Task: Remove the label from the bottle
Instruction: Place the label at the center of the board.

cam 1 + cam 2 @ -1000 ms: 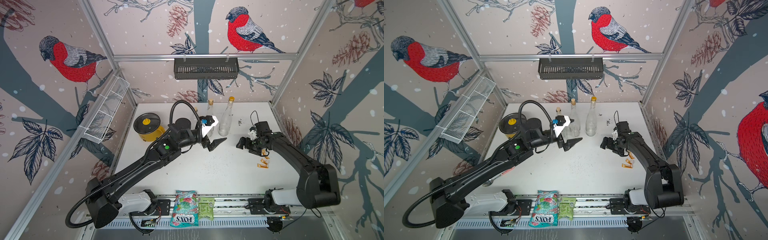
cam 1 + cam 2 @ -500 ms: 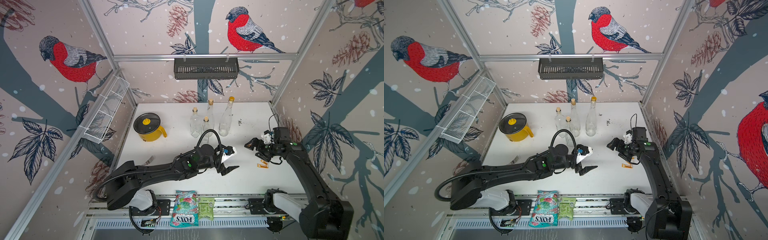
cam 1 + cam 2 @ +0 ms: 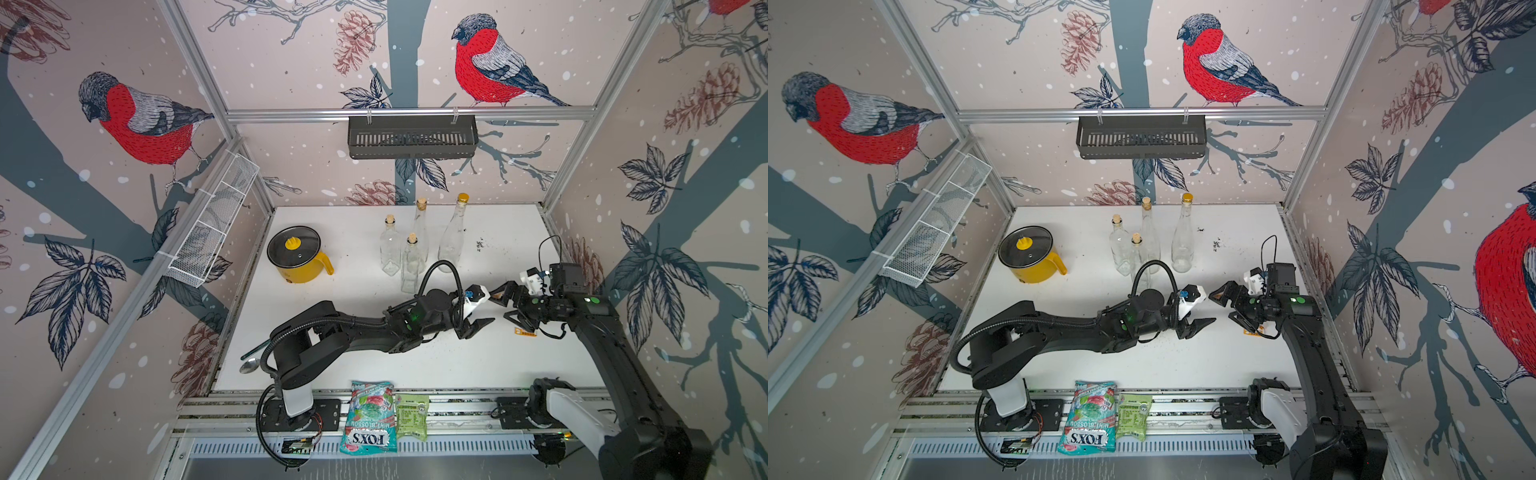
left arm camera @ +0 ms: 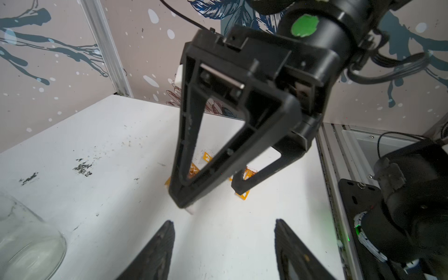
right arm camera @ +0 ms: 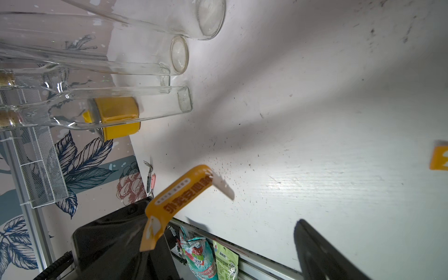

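Orange curled label (image 5: 179, 191) with Chinese characters was seen stuck to one finger of the widely spread right gripper (image 5: 224, 218); the left gripper (image 4: 223, 221) was parted too, empty.

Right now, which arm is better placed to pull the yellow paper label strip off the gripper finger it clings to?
Left, probably. The yellow paper label strip sticks to one finger of the right gripper, whose open jaws cannot reach it; the left gripper faces it closely, jaws apart.

pot (image 3: 295, 259) left of bottles (image 3: 410, 266) | label scraps (image 3: 524, 331) right, nearer front | packets (image 3: 368, 419) on front rail (image 3: 457, 409)
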`<control>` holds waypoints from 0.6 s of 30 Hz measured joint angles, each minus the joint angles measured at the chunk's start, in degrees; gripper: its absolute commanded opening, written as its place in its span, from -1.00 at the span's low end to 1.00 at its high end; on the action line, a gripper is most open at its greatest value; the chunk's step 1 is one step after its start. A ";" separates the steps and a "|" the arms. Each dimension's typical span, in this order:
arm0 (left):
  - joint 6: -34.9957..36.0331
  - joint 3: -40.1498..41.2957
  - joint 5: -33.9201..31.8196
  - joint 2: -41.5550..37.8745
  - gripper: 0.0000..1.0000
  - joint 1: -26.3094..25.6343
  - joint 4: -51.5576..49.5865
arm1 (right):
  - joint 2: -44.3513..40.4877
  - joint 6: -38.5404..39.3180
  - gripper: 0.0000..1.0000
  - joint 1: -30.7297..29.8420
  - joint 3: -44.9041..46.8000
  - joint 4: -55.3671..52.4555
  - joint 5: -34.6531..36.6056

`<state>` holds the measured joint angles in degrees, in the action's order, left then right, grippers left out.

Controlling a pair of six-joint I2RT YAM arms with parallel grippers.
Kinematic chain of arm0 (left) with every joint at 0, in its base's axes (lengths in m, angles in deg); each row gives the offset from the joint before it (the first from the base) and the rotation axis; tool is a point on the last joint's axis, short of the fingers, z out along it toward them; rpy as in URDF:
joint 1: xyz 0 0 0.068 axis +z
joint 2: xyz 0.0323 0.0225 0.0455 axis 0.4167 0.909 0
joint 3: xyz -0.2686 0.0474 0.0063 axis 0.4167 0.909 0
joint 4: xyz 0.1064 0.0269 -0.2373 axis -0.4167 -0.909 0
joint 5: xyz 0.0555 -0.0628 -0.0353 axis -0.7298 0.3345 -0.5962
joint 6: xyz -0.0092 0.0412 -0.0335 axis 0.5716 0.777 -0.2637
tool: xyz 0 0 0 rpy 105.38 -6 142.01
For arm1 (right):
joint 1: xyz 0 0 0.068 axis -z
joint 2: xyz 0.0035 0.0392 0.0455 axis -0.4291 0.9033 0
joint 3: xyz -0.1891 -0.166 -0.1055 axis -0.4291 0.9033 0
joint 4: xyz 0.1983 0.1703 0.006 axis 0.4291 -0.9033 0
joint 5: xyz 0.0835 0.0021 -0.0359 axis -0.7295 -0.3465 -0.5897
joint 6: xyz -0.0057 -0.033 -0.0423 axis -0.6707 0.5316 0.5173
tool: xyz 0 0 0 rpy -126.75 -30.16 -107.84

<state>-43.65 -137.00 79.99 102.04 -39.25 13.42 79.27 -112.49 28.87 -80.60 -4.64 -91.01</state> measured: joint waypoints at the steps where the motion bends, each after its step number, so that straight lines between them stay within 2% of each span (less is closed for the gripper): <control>1: -0.50 0.00 -0.48 0.44 0.19 0.15 0.85 | -0.22 -0.07 0.86 0.00 0.02 0.04 -0.33; 5: -0.90 -0.87 -0.76 2.27 -0.22 1.20 2.89 | -0.94 -1.33 0.86 0.02 0.09 0.11 -1.09; 7: -1.49 -1.60 -0.74 2.95 -0.32 1.97 3.48 | -1.09 -1.31 0.86 0.11 0.07 0.11 -1.14; 18: -2.25 -4.48 0.17 4.98 -0.27 3.89 4.70 | -1.75 -2.80 0.86 0.59 -0.15 1.42 -1.55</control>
<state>-45.90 -141.48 80.17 107.02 -35.36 18.12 77.52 -115.29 29.46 -80.76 -3.21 -92.56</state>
